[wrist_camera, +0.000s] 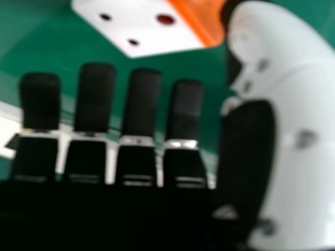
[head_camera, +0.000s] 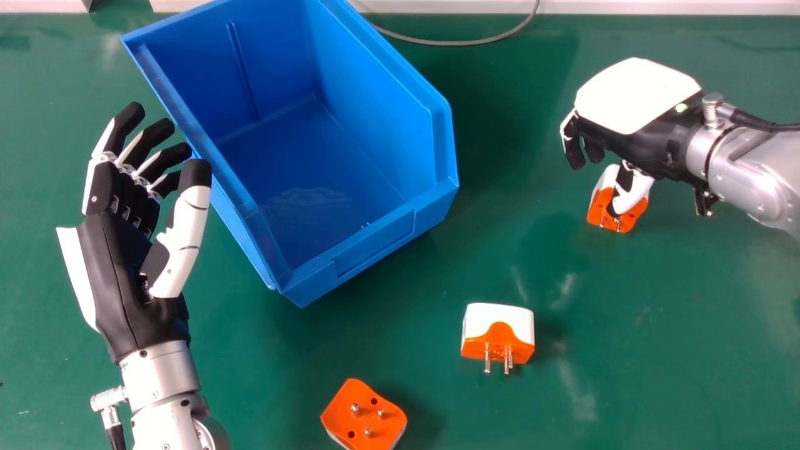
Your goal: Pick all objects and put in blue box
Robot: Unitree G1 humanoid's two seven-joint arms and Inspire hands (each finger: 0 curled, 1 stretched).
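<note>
Holding, in the head view, the black-and-white right hand with fingers uncurled and thumb at a boxy orange-and-white plastic adapter on the green desk. Holding up left hand beside the open blue plastic box, near the desk's far edge. Lying nearer than the box's front corner: upright adapter and prongs-up adapter. In the right hand view: fingers apart, with adapter by thumb.

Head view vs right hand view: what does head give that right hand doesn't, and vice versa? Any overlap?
Head: blue box, open left hand beside it, gray cable behind, front-center adapter with pins toward the camera side, pins-up adapter nearest the camera.

Right hand: three holes in the white face of the adapter by the thumb; inner side of the straight fingers.

Both: right hand with its thumb, that third adapter, green table.
</note>
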